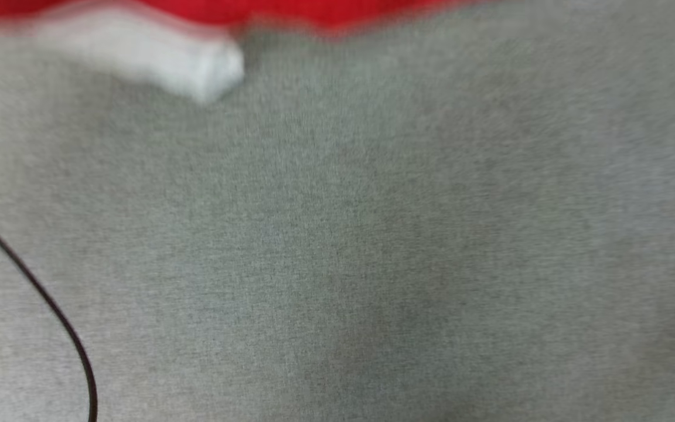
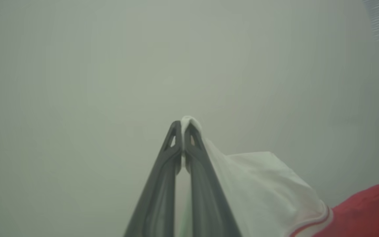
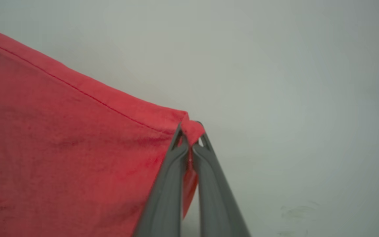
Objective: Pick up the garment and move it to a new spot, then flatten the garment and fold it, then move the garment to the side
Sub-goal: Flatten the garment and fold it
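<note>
— What is seen largest?

— A wide grey bench (image 1: 372, 246) with a cloth-like texture is spread across the head view, and all of it is blurred.

— And where is the task's thing found?

— The red jersey-style garment (image 1: 326, 13) is seen along the top edge of the head view, at the far side of the bench. Only a blurred red band of it is shown there. Whether it is touching the bench cannot be told. In the right wrist view a broad plain red panel is stretched out to the left, bordered by a stitched hem (image 3: 87, 95).

— What is noted of the smaller parts?

— A short white sleeve (image 1: 156, 53) is seen hanging below the red band at the upper left of the head view. In the left wrist view its red-and-white trim is visible where it is joined to the red cloth.

— How are the fingers set?

— The long dark left fingers (image 2: 163, 184) are pressed together on a fold of the white sleeve, which is bunched over their tips. The right fingers (image 3: 166, 191) are clamped on the corner of the red hem.

— Anything else?

— A thin black cable (image 1: 38, 293) is curved across the lower left of the bench.
</note>
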You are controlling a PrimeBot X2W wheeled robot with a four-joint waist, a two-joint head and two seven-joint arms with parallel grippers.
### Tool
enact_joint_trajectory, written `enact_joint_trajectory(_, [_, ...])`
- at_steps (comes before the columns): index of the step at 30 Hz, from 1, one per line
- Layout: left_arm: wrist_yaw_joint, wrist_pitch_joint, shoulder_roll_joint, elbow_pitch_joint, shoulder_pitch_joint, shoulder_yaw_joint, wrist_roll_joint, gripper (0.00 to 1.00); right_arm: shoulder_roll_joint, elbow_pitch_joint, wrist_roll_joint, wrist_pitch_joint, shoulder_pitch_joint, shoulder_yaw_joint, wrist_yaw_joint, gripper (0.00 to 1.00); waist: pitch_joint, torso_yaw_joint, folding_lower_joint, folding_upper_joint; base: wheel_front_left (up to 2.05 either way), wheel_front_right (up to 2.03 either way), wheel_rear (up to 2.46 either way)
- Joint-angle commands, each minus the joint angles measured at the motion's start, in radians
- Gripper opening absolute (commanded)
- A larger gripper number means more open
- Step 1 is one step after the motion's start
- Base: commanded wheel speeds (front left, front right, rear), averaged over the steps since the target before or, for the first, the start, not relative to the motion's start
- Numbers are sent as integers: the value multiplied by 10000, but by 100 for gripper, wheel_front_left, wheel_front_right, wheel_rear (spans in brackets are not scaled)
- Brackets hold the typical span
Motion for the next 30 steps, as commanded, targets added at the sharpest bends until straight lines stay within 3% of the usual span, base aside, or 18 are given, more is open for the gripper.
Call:
enact_joint_trajectory(1, [-88, -223, -143, 564, -560, -124, 116, 0, 111, 441, -190, -318, -510, 101, -4, 0, 694, 100, -3, 0, 0, 0, 0])
enact_joint_trajectory(8, [-311, -1383, -826, 3265, -2416, -601, 409, 0, 518, 2557, -1009, -1882, -2159, 447, -4, 0, 1354, 264, -3, 0, 0, 0, 0])
enact_joint_trajectory(14, [-417, -2278, -1329, 4597, -2408, -1062, 355, 0, 875, 3931, -1541, -3196, -2603, 767, -4, 0, 1653, 466, -3, 0, 0, 0, 0])
enact_joint_trajectory(22, [-497, -3446, -1983, 5071, 755, -2294, -178, 0, 1116, 5386, -1188, -4383, -361, 1391, -4, 0, 946, 763, -3, 0, 0, 0, 0])
enact_joint_trajectory(30, [-389, -3887, -1937, 4277, 4922, -2842, -706, 0, 1142, 5810, -471, -4888, 2714, 2218, -5, 0, -499, 862, -3, 0, 0, 0, 0])
